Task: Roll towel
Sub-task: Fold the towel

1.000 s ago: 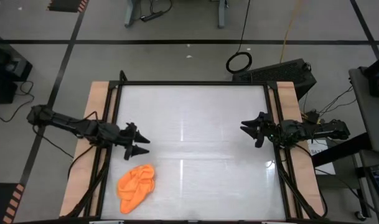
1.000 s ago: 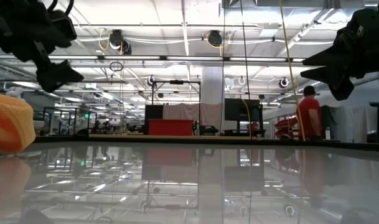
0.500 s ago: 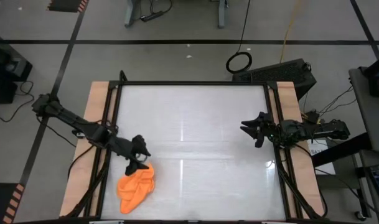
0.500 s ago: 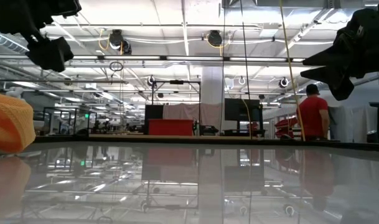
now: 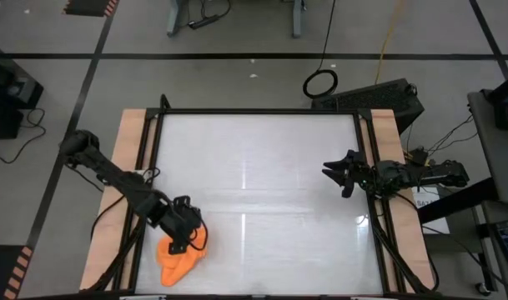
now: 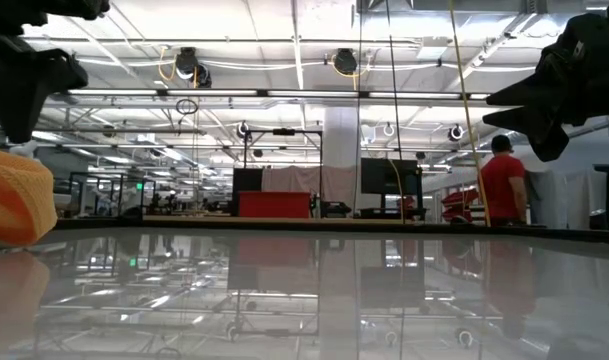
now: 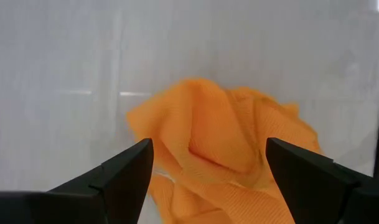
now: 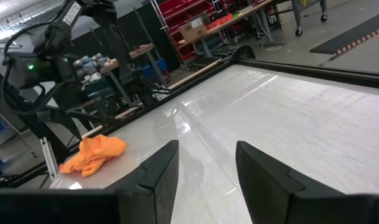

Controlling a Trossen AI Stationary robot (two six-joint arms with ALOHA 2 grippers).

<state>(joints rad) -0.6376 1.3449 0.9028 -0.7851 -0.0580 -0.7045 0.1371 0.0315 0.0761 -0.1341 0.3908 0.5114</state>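
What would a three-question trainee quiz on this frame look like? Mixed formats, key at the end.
1. True or false: the left pincer is shut on the towel.
2. Which best describes the towel? A) spread flat B) bunched in a heap C) neatly rolled
3. Fill in: the right pincer waits near the table's ___ edge.

Key:
1. False. Its fingers stand open above the towel, one at each side.
2. B
3. right
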